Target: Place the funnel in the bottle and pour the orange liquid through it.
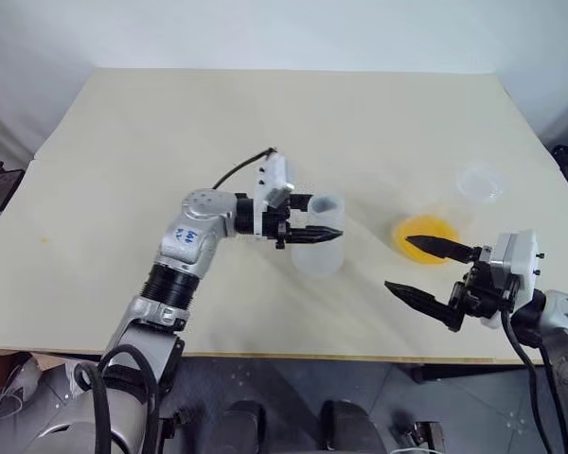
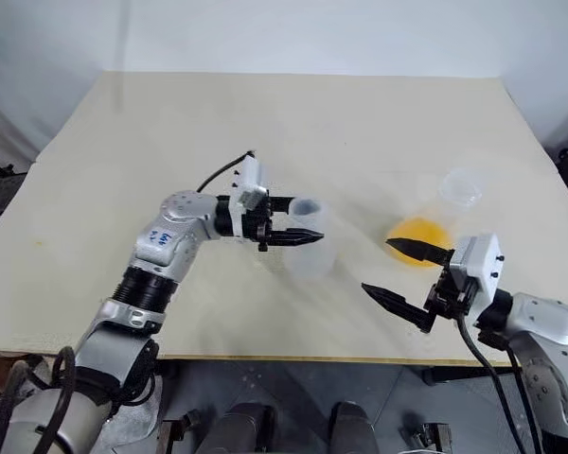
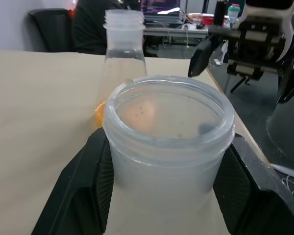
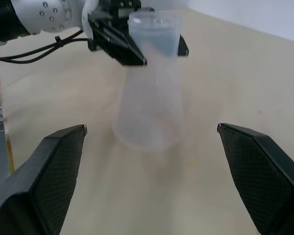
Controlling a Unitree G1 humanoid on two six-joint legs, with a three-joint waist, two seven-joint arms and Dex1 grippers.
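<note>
Clear empty bottle [image 1: 317, 248] — neck pinched by left fingers [image 1: 314, 217], right fingers [image 1: 426, 270] spread.

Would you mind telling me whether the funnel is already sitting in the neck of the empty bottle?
No, the bottle held in the left claw has an open, unfilled mouth, and the funnel is not in view.

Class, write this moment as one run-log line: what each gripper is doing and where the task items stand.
left gripper: shut on empty bottle neck | right gripper: open, holding nothing | orange liquid: in second flask | funnel: not in view
</note>
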